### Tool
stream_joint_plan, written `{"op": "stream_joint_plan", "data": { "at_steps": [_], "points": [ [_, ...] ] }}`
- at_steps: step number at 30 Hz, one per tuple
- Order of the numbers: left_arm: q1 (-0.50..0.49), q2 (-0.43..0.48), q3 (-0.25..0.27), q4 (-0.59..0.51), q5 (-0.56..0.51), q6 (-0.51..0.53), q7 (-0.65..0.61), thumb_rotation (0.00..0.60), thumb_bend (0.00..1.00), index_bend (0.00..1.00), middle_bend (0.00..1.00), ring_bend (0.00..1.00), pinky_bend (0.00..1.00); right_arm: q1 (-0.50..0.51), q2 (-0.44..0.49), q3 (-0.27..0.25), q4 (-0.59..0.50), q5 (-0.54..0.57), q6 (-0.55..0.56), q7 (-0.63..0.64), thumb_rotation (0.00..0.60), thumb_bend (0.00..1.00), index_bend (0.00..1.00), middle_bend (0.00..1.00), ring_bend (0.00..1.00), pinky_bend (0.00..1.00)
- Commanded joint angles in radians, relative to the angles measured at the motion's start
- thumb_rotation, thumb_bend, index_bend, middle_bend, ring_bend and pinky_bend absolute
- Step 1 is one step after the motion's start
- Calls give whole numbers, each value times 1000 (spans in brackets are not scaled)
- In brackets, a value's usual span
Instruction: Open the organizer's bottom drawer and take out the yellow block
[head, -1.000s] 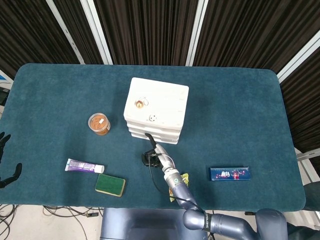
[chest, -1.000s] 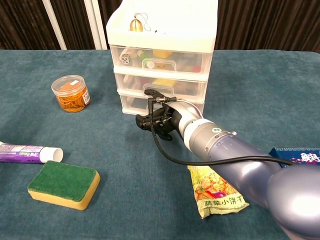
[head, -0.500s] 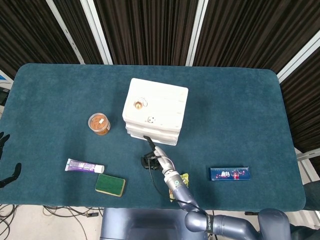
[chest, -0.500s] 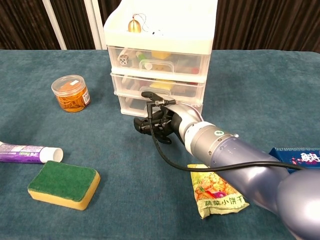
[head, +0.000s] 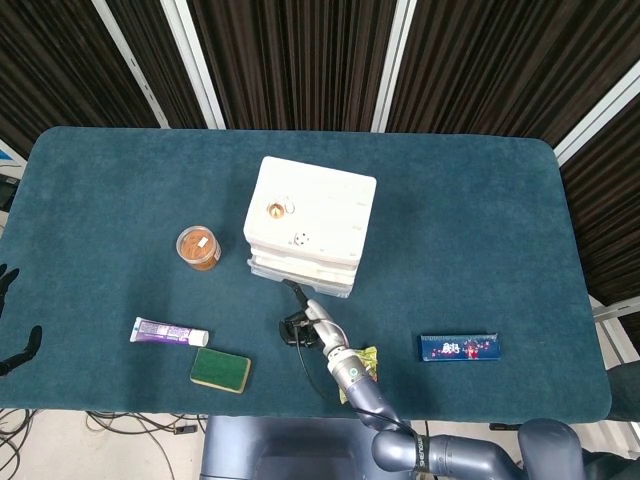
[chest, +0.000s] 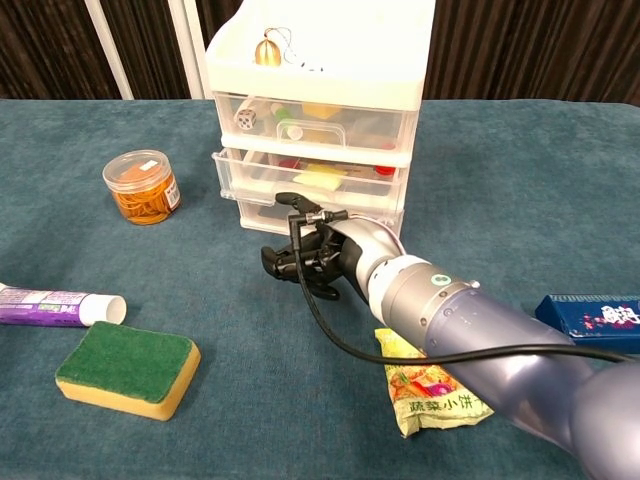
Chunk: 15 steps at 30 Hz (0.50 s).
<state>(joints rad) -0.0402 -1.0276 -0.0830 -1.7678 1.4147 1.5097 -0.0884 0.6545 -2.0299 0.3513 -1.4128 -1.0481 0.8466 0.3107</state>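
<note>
The white organizer (head: 310, 222) (chest: 320, 60) stands mid-table with three clear drawers. Its middle drawer (chest: 300, 180) sticks out a little and shows a yellow piece (chest: 318, 178) inside. Another yellow piece (chest: 322, 108) shows in the top drawer. The bottom drawer (chest: 255, 212) sits flush, mostly hidden behind my right hand (head: 300, 325) (chest: 312, 258). That hand has its fingers curled, with one fingertip (chest: 288, 199) raised against the middle drawer's lower front lip. My left hand (head: 22, 347) hangs off the table's left edge, fingers apart and holding nothing.
An orange jar (head: 198, 247) (chest: 143, 186) stands left of the organizer. A toothpaste tube (head: 168, 332) (chest: 55, 305) and a green sponge (head: 220, 369) (chest: 127, 368) lie front left. A snack packet (chest: 430, 385) and a blue box (head: 459, 347) (chest: 592, 322) lie front right.
My right hand has drawn back toward the table's front edge, and the middle drawer has slid out with it. The organizer shifted slightly. The left hand has stayed put.
</note>
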Motion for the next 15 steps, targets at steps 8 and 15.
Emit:
{"op": "stream_joint_plan", "data": {
  "at_steps": [8, 15],
  "points": [
    [0, 0, 0, 2, -1, -1, 1, 600, 404, 28, 0, 0, 0, -14, 16, -25, -32, -13, -2, 7, 600, 594, 0, 852, 906, 945],
    [0, -2, -1, 2, -1, 0, 3, 600, 404, 28, 0, 0, 0, -26, 22, -42, -50, -30, 7, 15, 600, 594, 0, 852, 906, 945]
  ]
}}
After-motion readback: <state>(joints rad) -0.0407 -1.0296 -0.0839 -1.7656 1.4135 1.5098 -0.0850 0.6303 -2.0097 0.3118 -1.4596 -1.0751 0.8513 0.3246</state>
